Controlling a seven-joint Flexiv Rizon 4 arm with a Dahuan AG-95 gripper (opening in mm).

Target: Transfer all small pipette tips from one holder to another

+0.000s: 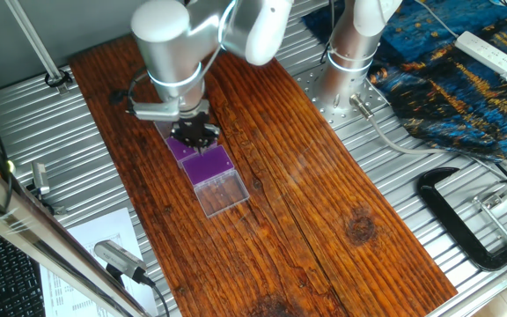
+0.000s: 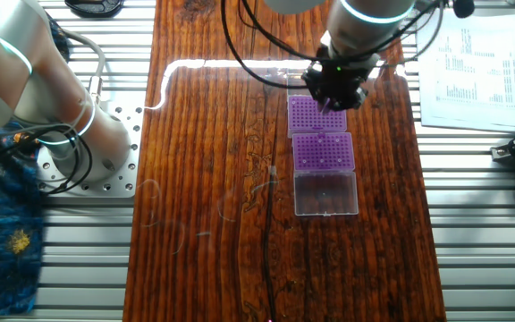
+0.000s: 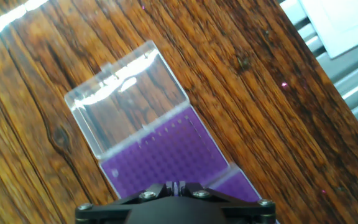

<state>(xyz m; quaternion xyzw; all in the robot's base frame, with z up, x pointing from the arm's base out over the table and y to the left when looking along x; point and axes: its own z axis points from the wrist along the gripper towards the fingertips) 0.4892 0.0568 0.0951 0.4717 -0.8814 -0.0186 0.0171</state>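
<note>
Hovering gripper (image 2: 333, 89) over purple rack (image 2: 309, 114), jaws hidden in every view

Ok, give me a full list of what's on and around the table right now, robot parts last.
Purple racks: two, purple, end to end mid-board; the far one partly under the tool.
Clear lids: two, transparent, lying open next to the racks.
Pipette tips: too small to make out.
Wooden board: one, brown, on the metal table.
Printed sheet: one, white, beside the board.
Clamp: one, black, on the metal table.
Power strip: one, white, on the blue cloth.
Arm: one, silver-white.
Tool: one, black, over the far rack; jaw state unclear.
</note>
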